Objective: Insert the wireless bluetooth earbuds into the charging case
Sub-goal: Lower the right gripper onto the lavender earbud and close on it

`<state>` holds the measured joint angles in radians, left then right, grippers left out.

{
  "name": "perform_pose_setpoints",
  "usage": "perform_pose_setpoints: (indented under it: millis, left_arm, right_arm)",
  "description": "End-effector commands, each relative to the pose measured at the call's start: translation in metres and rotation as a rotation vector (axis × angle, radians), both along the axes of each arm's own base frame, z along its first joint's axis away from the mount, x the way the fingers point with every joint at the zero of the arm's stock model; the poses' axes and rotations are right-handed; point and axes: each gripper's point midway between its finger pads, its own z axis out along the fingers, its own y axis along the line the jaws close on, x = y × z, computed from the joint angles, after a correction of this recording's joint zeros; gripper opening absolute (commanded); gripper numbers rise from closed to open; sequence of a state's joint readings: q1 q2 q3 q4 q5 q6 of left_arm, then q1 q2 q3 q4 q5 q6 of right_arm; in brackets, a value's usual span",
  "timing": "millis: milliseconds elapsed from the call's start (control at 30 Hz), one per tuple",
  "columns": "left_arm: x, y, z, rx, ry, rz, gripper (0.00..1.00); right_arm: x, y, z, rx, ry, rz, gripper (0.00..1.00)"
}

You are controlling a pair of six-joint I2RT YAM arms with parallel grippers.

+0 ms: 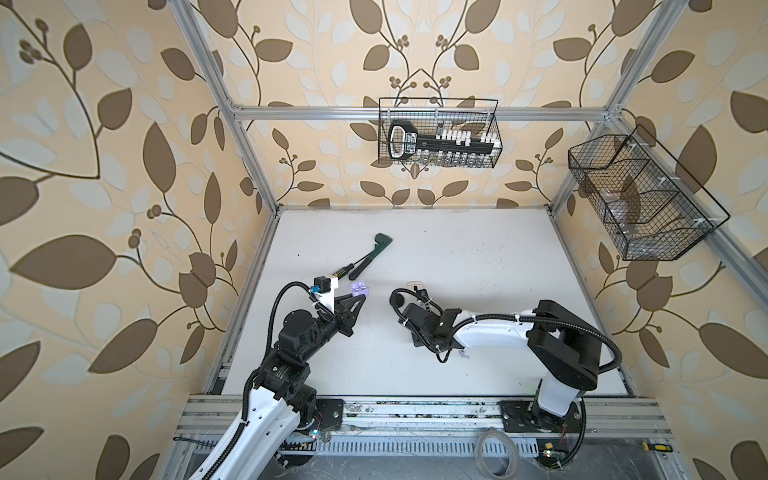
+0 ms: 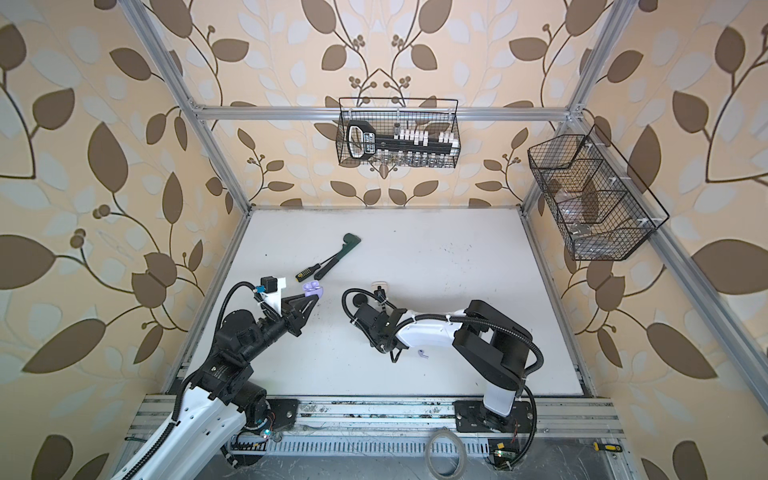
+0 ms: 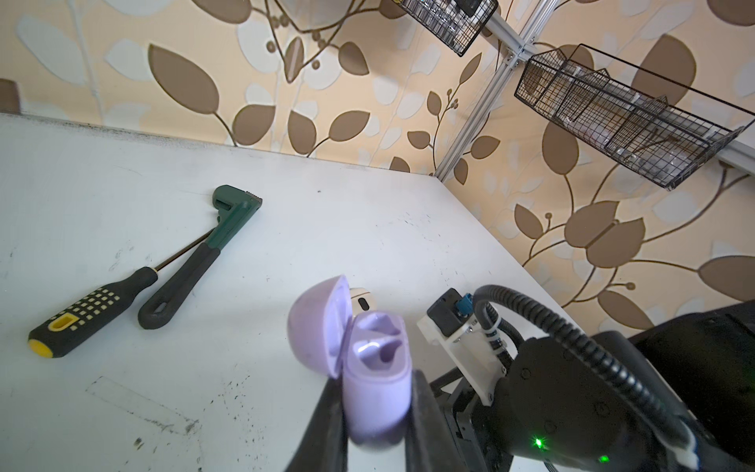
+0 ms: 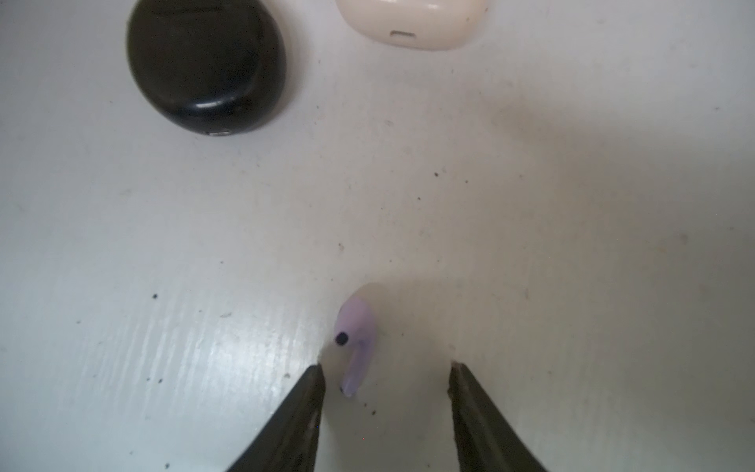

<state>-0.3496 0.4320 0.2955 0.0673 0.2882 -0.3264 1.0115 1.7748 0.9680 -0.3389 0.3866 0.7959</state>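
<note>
Table: the white table [image 1: 457, 257] is filling the middle of both top views.
Wrench: the green wrench [image 3: 196, 261] is lying left of centre, touching the screwdriver [image 3: 90, 314].
Left gripper: the left gripper [image 3: 374, 392] is clamping the lavender case [image 3: 367, 367] between both fingers, left of centre in both top views.
Right gripper: the right gripper [image 4: 386, 367] is standing partly open and gripping nothing.
Lavender case: its lid is hanging open.
Other cases: the black case [image 4: 204, 65] and the cream case [image 4: 412, 20] are sitting closed, near each other.
Lavender earbud: the lavender earbud [image 4: 355, 339] is lying on the table between the right fingertips, at lower centre in the right wrist view [image 2: 423, 353].
</note>
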Motion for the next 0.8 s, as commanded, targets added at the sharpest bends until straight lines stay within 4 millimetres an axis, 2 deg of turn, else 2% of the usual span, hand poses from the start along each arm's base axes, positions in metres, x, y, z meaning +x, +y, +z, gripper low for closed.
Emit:
perform_pose_setpoints:
  millis: [0, 200, 400, 600, 767]
  left_arm:
    - [-0.002, -0.002, 0.018, -0.032, -0.038, -0.017, 0.0]
    - [-0.001, -0.003, 0.017, -0.03, -0.033, -0.02, 0.0]
    - [-0.004, -0.009, 0.019, -0.031, -0.046, -0.061, 0.0]
    - [-0.006, -0.014, 0.021, -0.036, -0.056, -0.097, 0.0]
    - [-0.006, -0.014, 0.021, -0.035, -0.054, -0.094, 0.0]
  right_arm:
    - [0.0, 0.001, -0.015, 0.025, 0.046, 0.003, 0.51]
    - [0.003, 0.002, -0.022, 0.026, 0.055, -0.002, 0.49]
    - [0.004, 0.0, -0.032, 0.03, 0.08, -0.01, 0.4]
    - [0.003, 0.002, -0.032, 0.033, 0.08, -0.006, 0.31]
    - [-0.001, 0.001, -0.029, 0.034, 0.079, -0.002, 0.29]
